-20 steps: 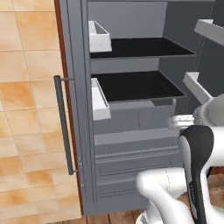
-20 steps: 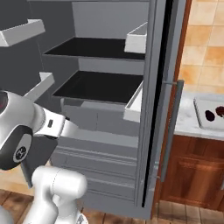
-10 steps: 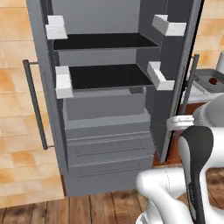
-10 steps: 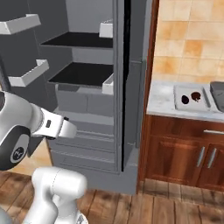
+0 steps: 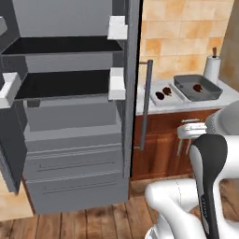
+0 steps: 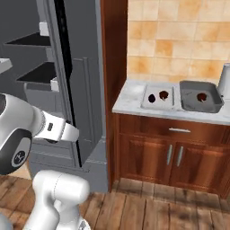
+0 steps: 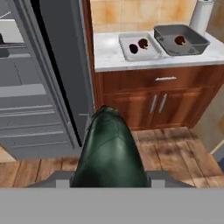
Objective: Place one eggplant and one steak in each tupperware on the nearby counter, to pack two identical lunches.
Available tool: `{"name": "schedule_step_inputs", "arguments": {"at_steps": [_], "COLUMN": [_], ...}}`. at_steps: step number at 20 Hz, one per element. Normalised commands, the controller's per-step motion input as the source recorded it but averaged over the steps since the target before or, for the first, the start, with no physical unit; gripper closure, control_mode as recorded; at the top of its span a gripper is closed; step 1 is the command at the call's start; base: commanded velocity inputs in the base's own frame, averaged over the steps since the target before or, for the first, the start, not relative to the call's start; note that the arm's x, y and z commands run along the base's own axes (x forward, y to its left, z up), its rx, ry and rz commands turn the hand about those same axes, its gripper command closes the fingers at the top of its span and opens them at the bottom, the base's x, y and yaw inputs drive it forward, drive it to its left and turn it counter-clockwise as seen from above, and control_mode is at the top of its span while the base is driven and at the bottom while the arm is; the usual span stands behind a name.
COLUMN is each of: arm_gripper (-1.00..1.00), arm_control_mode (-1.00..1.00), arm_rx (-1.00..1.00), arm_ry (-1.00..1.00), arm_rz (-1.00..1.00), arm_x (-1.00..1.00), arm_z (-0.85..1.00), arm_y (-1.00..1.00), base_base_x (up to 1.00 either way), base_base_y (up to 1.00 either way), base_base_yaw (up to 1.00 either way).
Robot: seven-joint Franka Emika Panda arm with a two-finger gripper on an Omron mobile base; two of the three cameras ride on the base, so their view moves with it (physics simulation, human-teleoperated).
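Observation:
A dark teal-green eggplant [image 7: 109,146] looms large at the bottom of the hand view, with my gripper [image 7: 109,178] shut on it; the fingertips show on both sides of it. On the counter [image 7: 107,52] lies the pale tupperware [image 7: 151,52] with a purple-black eggplant [image 7: 134,49] and a reddish-brown steak [image 7: 143,43] inside. To its right, the dark grey tupperware [image 7: 192,46] holds one steak [image 7: 180,40]. Both trays also appear in the left base view [image 5: 154,101] [image 5: 212,91] and the right base view [image 6: 148,103] [image 6: 214,102]. My hand hangs well short of the counter, over the wooden floor.
The grey fridge [image 5: 70,116] stands open to the left of the counter, its door edge [image 7: 65,65] close to my hand. A paper towel roll [image 7: 201,15] stands behind the dark tray. Wooden cabinet fronts [image 6: 170,152] sit below the counter.
Both base views have swung from the open fridge shelves to the right, bringing the counter and both trays into sight. The arm keeps its pose relative to the base.

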Motion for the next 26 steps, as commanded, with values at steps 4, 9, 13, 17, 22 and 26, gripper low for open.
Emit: {"name": "schedule_step_inputs", "arguments": {"at_steps": [4,9,13,17,22,26], "arm_gripper": [1.00,1.00,1.00,1.00,1.00,1.00], "arm_control_mode": [1.00,1.00,1.00,1.00,1.00,1.00], "arm_rx": [0.00,0.00,0.00,0.00,0.00,0.00], "arm_ry": [0.00,0.00,0.00,0.00,0.00,0.00], "arm_rz": [0.00,0.00,0.00,0.00,0.00,0.00], "arm_x": [0.00,0.00,0.00,0.00,0.00,0.00], "arm_z": [0.00,0.00,0.00,0.00,0.00,0.00], "arm_y": [0.00,0.00,0.00,0.00,0.00,0.00], "base_base_x": [0.00,0.00,0.19,0.89,1.00,1.00], "base_base_y": [-1.00,-1.00,-0.84,-0.33,-0.01,-0.04], "base_base_yaw": [-0.01,-0.03,-0.02,0.00,0.00,0.00]}}
